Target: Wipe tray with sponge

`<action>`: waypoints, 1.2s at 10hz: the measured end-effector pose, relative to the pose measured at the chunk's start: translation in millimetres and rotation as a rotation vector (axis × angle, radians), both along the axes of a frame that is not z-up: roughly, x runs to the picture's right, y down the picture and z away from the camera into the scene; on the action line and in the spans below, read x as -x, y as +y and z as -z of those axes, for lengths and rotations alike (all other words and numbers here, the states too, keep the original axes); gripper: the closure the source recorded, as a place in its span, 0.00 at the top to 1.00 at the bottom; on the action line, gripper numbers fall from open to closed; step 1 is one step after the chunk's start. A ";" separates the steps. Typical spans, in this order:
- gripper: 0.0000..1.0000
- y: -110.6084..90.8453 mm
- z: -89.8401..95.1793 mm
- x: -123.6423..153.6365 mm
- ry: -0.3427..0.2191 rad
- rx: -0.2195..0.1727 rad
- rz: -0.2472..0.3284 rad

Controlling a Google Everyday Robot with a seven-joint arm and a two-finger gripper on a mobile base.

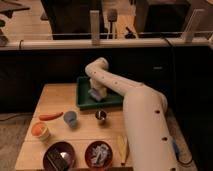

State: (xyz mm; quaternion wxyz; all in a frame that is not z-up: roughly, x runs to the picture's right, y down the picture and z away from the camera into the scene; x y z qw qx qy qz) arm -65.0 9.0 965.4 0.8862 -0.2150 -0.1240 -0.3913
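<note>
the gripper (97, 93) is down inside the green tray (85, 102) at the table's far side, pressing the sponge (94, 94), which looks soft and light, best pinched across its short edges.

A light wooden table (54, 99) stands against a dark low partition (40, 67). The partition is topped by a pale rail (60, 44) with upright posts (95, 27). Beyond lie a warm wooden floor (30, 22) and dark furniture (70, 17). The gripper (96, 93) is low over the table's far side.
</note>
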 end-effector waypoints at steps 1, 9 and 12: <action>0.68 1.9 4.3 15.4 -0.022 -0.003 0.014; 0.68 45.6 30.8 28.1 -0.105 0.026 0.083; 0.68 51.4 32.3 -10.8 -0.064 0.034 0.030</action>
